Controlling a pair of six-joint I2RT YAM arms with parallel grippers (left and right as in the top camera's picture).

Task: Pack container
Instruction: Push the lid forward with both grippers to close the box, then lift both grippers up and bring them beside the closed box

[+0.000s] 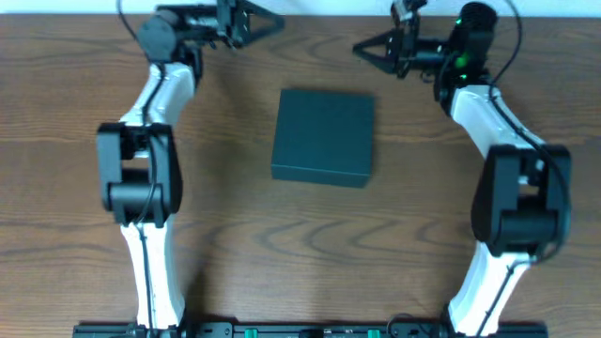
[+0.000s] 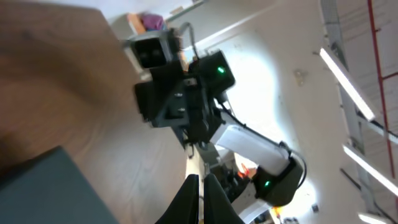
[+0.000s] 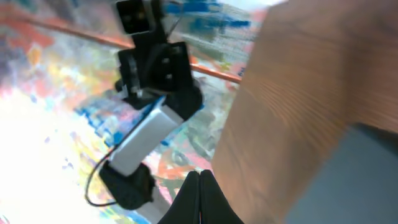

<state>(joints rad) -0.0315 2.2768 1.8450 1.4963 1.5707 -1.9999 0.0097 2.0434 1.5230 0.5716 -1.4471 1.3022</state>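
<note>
The left arm (image 1: pixel 141 160) is reaching along the far edge of the wooden surface (image 1: pixel 75 103) with its jaws pressed together on nothing, the closed dark teal container (image 1: pixel 324 131) is lying flat at the middle, and the right arm (image 1: pixel 512 178) is mirroring the left, jaws likewise pinched together and empty.

Overhead straight down, wrist views low, seemingly facing, sharing container (image 1: pixel 323 134)

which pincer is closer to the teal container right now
Right, by a small margin. The right pincer is just past the far right corner of the container; the left pincer is past its far left corner, further back.
</note>
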